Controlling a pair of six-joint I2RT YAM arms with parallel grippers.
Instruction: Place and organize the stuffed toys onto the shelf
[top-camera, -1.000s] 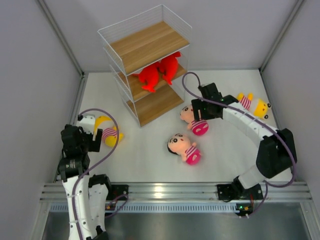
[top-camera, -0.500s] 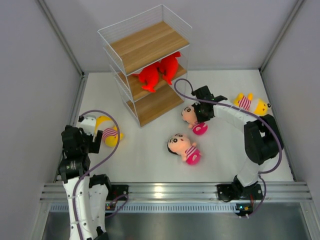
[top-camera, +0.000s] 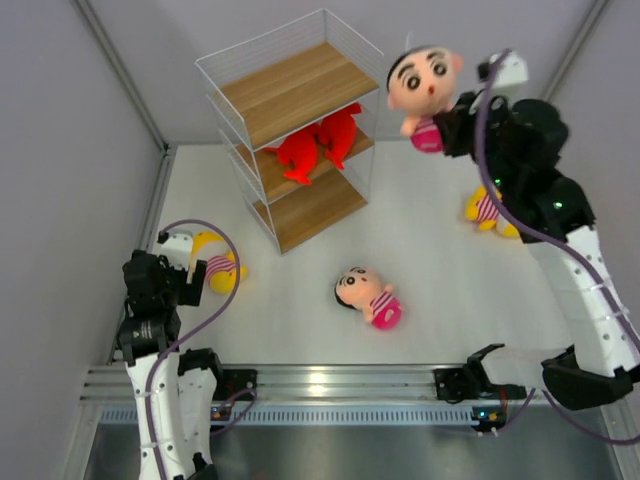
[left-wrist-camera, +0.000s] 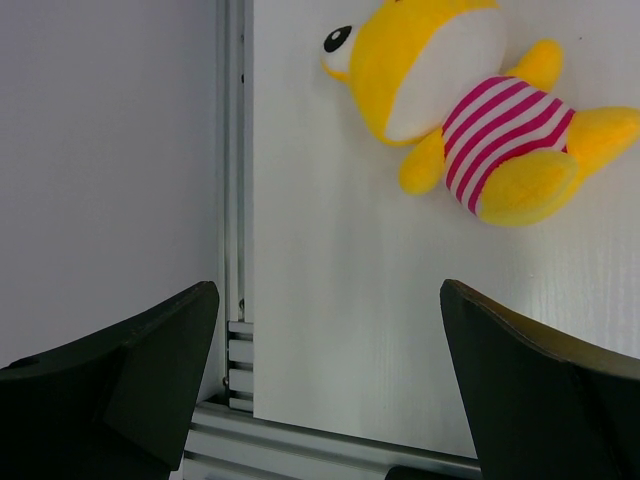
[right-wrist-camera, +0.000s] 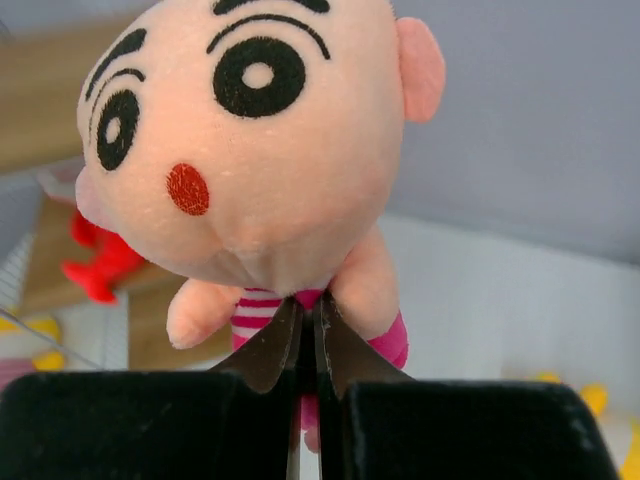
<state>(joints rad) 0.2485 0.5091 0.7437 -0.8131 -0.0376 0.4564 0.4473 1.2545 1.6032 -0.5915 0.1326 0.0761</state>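
Though down at desk level a second ago, now rides high at the far right, well clear of the surface: one boy doll, taken up by the right hand. Went from spread to clamped in that same second, then swung up and back. Grips the doll by the striped body just under the chin (wrist view: jaws almost meeting, so probably only a thin fold of plush caught, with the big head above). Hangs right of the shelf, not yet over any board.

Means the pick is done and the carry begun. Counts as toy three of six on its way: two sharks already side by side on the middle board, top board bare, bottom board bare as far as can be seen. Leaves three on the desk: second doll near the middle, right yellow toy under the raised arm, left yellow toy close to the left edge.

No change on the left: left hand gaping wide, holding nothing, hovering just beside the left yellow toy without touching it.

Probably next: swing the doll left and in over a free board. Worth watching that thin pinch, liable to slip under a heavy head.
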